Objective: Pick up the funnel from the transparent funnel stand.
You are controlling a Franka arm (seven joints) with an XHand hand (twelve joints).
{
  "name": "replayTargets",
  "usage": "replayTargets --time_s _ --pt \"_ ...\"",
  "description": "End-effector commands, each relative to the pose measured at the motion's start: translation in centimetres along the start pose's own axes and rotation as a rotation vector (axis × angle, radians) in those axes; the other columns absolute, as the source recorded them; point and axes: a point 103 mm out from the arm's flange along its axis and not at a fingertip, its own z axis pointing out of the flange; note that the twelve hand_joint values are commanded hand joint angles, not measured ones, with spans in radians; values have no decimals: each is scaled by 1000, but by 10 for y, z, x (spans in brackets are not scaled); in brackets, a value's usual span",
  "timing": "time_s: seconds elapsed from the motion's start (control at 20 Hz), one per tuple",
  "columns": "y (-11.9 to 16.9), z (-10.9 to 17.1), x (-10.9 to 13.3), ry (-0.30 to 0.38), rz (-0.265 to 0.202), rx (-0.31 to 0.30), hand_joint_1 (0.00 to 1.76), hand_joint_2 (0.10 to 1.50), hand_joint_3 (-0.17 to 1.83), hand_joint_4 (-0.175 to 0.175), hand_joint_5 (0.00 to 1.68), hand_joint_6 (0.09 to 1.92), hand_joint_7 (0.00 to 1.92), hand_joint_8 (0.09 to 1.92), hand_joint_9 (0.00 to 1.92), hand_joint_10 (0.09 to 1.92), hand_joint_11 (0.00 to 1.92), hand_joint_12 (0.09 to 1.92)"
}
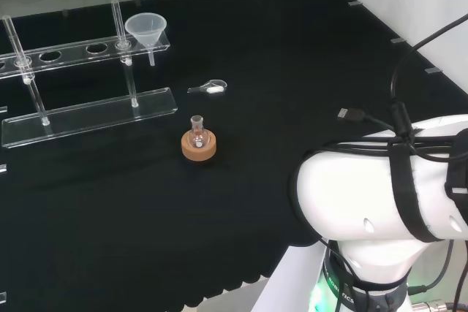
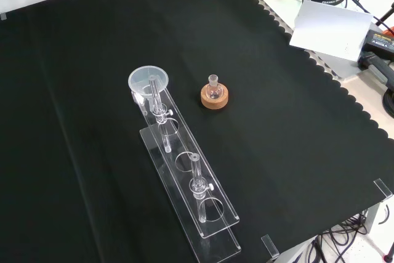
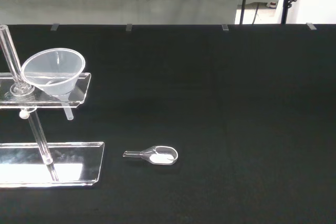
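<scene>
One funnel [image 1: 146, 31] seated in stand [image 1: 88, 118]; flask [image 1: 197, 135], scoop [image 1: 210, 88] nearby

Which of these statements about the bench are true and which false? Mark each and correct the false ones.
1. The funnel sits in the end hole of the clear stand. True.
2. The small flask rests on a red ribbed ring. False: it rests on a cork ring.
3. A small clear scoop holding something white lies on the cloth. True.
4. The funnel lies on its side on the cloth. False: it stands upright in the stand, spout down.
</scene>
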Motion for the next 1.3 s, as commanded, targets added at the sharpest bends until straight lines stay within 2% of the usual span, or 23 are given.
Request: replayTargets --time_s 0.05,0.2,0.45,0.85,1.1,1.3 --pt "0 0 0 -8 0 -10 67 1150 342 29 112 87 0 286 90 671 135 1376" --pt "1 0 1 -9 3 -15 7 1208 374 37 110 87 0 242 79 652 125 1353" --pt "3 0 1 -16 14 -11 0 1216 379 38 113 87 0 236 81 646 125 1350" --pt "27 3 -9 -9 55 13 0 1217 381 37 121 87 0 243 94 641 132 1350" --pt "54 9 -14 1 57 24 0 1217 381 35 126 87 0 249 100 639 133 1351" --pt "90 20 -12 5 27 46 0 1213 379 35 129 87 2 254 103 636 133 1351"
